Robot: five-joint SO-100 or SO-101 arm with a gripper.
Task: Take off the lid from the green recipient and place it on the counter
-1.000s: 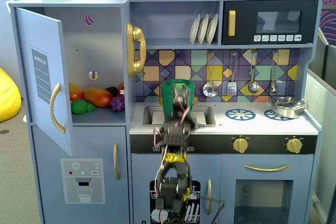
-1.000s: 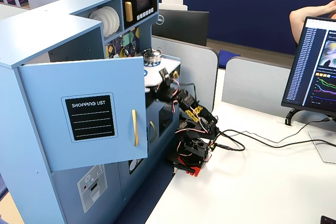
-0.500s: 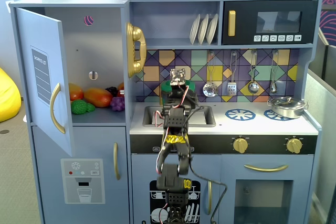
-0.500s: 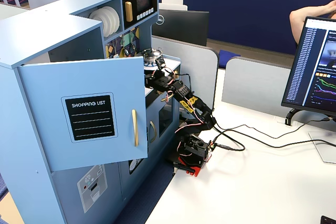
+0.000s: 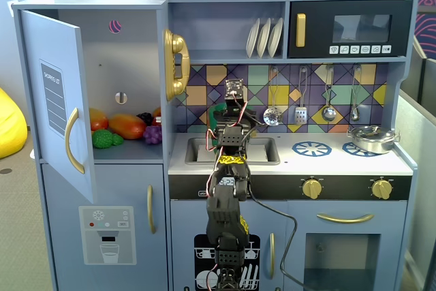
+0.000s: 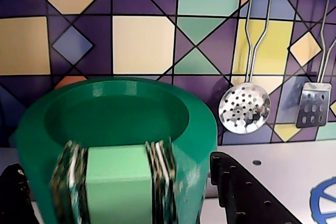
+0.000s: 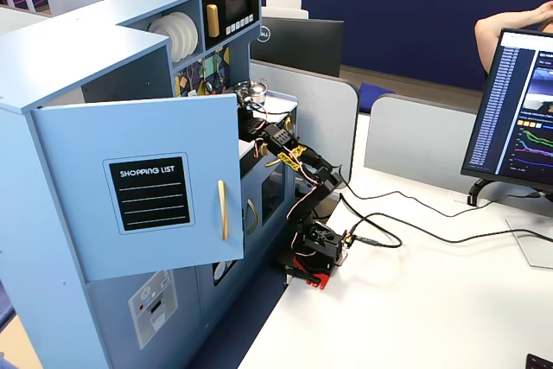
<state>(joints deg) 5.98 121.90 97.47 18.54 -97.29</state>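
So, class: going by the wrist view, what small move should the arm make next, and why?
Probably lift the hand a little. Its open fingers flank the green recipient near its top, while the lid seems to sit recessed in the mouth above them, not yet gripped.

Black plastic jointed arm [image 5: 228,189] of blocky segments, banded with yellow-and-black tape above the dark oven panel [image 5: 289,187]. Thin red and white wires looped along the links; black cable trailing right, below that panel. Black perforated gripper fingers [image 6: 247,192] in wrist view.
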